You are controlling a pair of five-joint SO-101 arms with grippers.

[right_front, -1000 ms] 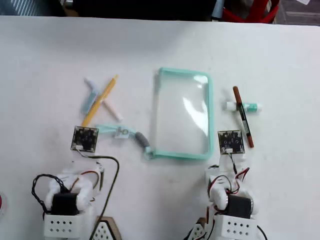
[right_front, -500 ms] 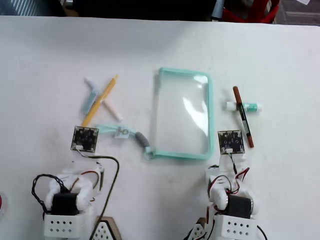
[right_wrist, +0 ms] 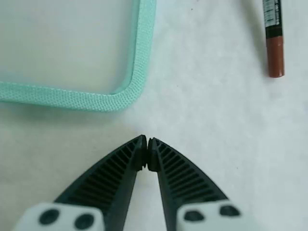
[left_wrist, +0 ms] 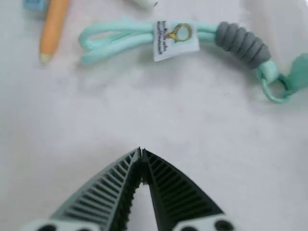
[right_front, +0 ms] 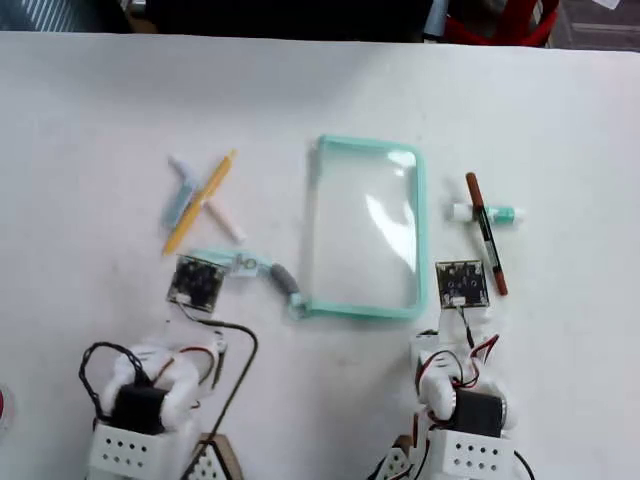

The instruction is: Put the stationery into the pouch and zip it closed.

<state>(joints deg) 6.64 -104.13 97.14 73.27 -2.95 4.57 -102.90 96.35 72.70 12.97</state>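
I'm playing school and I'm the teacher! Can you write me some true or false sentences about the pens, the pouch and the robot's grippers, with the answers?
1. The clear pouch has no stationery in it. True.
2. The brown marker is inside the pouch. False: it lies on the table to the right of the pouch.
3. The left gripper and the right gripper are both shut. True.
4. The left gripper holds the orange pen. False: it holds nothing, and the pen lies on the table.
5. The brown marker lies across a white and green pen. True.
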